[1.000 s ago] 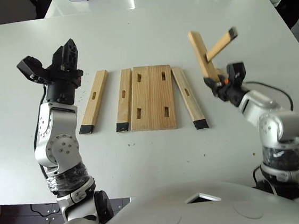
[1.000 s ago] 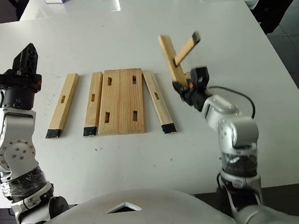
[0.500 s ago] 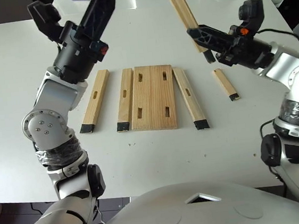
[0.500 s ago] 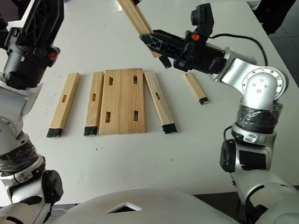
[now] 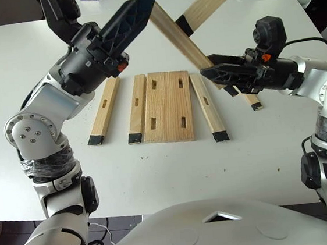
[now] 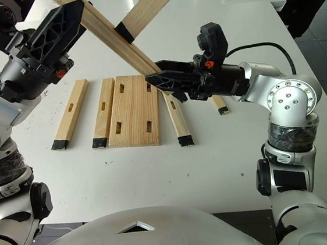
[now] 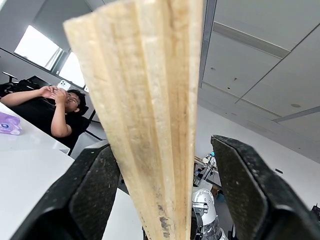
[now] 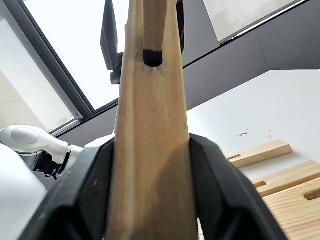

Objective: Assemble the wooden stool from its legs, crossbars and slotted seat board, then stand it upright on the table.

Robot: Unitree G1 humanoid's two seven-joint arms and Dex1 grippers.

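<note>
Right pincer (image 5: 208,71) clamps leg (image 5: 171,31), crossbar (image 5: 215,0) attached, above seat board (image 5: 166,107). Left pincer (image 5: 140,8) wide, straddling leg's top end.

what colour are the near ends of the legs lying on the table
Black, against pale wood legs; clearest in the left eye view.

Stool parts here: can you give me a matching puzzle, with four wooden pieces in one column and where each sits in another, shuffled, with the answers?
Pieces
1. seat board
2. raised leg
3. loose crossbar
4. outer leg

Places
A. in the air, clamped in the right hand
B. lying flat at the robot's left end of the row
C. lying flat with legs on both sides
D. lying flat at the row's right end, partly behind the right hand

Pairs: 1-C, 2-A, 3-D, 4-B
</note>
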